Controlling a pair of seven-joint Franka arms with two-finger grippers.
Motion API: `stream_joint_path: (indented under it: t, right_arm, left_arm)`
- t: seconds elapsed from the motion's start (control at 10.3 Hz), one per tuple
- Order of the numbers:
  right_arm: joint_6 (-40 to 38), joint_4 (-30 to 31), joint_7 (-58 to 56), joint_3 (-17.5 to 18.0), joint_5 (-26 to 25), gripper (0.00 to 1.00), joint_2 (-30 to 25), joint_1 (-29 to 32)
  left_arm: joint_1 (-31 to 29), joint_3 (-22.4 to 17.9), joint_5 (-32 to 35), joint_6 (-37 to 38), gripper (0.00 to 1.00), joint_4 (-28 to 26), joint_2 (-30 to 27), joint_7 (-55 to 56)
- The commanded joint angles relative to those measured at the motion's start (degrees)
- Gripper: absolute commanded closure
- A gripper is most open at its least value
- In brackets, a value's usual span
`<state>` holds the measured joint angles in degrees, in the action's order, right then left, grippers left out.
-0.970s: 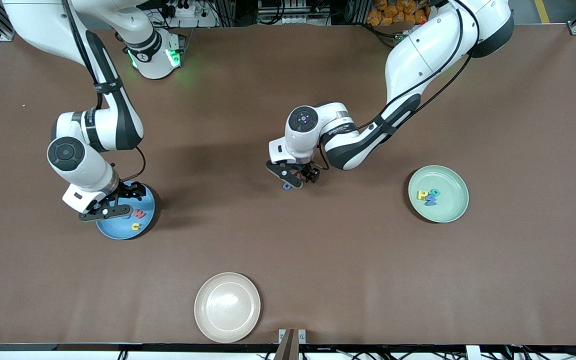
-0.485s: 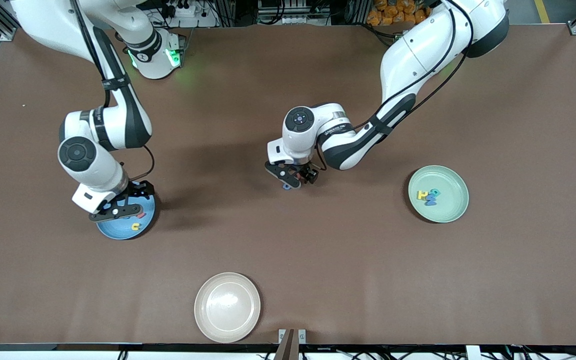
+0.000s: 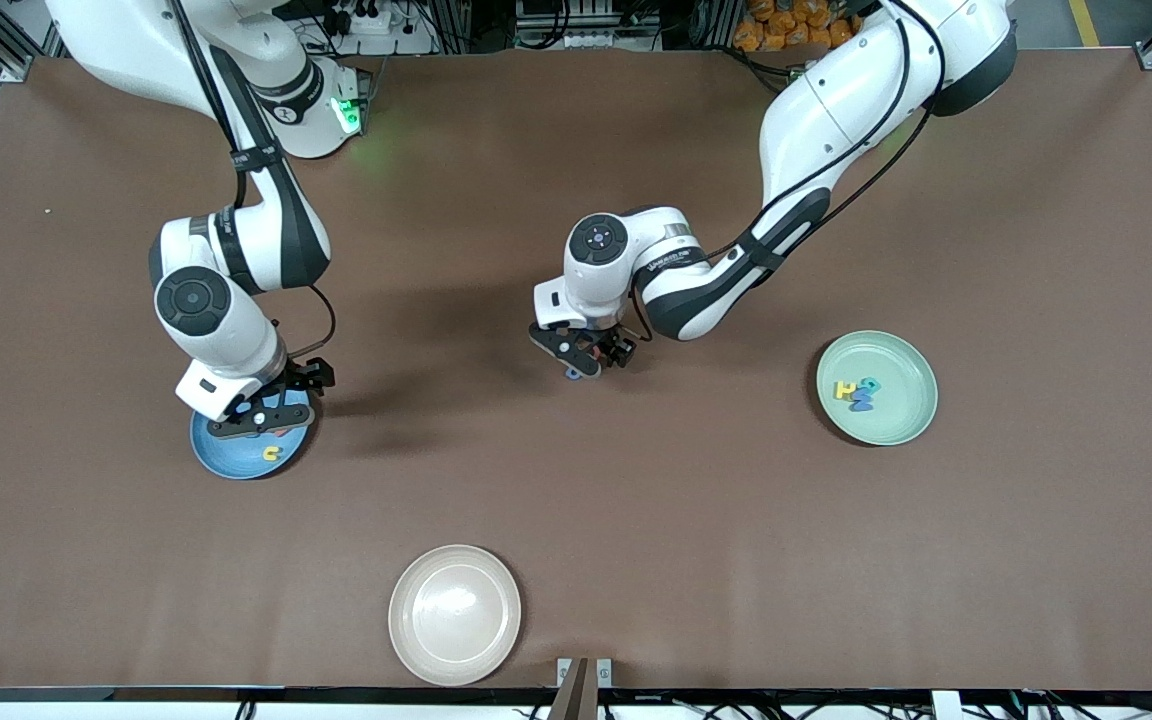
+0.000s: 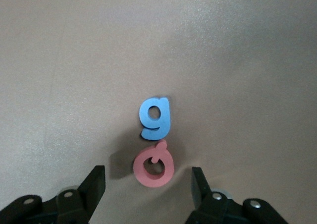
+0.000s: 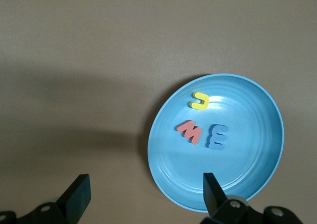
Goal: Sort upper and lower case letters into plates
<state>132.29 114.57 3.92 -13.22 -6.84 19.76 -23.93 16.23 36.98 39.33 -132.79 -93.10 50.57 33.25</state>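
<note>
Step in hand: while the right end effector (image 3: 276,408) hangs over the sky blue plate (image 3: 226,462) with fingers spread and nothing between them, the left end effector (image 3: 588,355) is low over the mid-worktop, also spread wide and empty, straddling a red letter (image 4: 154,166) with a blue g (image 4: 156,118) touching it just past the fingertips.
Where the letters are: a yellow u (image 5: 200,101), a red letter (image 5: 190,131) and a blue letter (image 5: 217,137) lie in the sky blue plate; three more sit in the mint green plate (image 3: 911,425) toward the left arm's end.
Next move, as I judge it: the left fingers need to drop and close on the red letter alone, without catching the g.
Edges: the two loose letters touch, so a skewed pinch could drag both.
Open room: the brown worktop (image 3: 696,520) is bare between the centre and either plate; the cream plate (image 3: 411,640), nearer the front camera, sits well off both paths.
Right arm: it looks free to lift away from the plate rim.
</note>
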Motion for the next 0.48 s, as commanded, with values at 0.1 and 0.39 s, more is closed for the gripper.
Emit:
stream_joint_path:
  t: [0.1, 0.39]
  right_arm:
    - [-0.89, -1.54, 0.74, 0.03, 0.24, 0.0, 0.63, -0.76]
    - [-0.89, -2.06, 1.43, 0.03, 0.24, 0.0, 1.25, -1.29]
  left_arm:
    - [0.9, -0.77, -0.74, -0.27, 0.25, 1.26, 0.41, -1.52]
    - [0.9, -0.77, -0.66, -0.27, 0.25, 1.96, 1.19, -1.52]
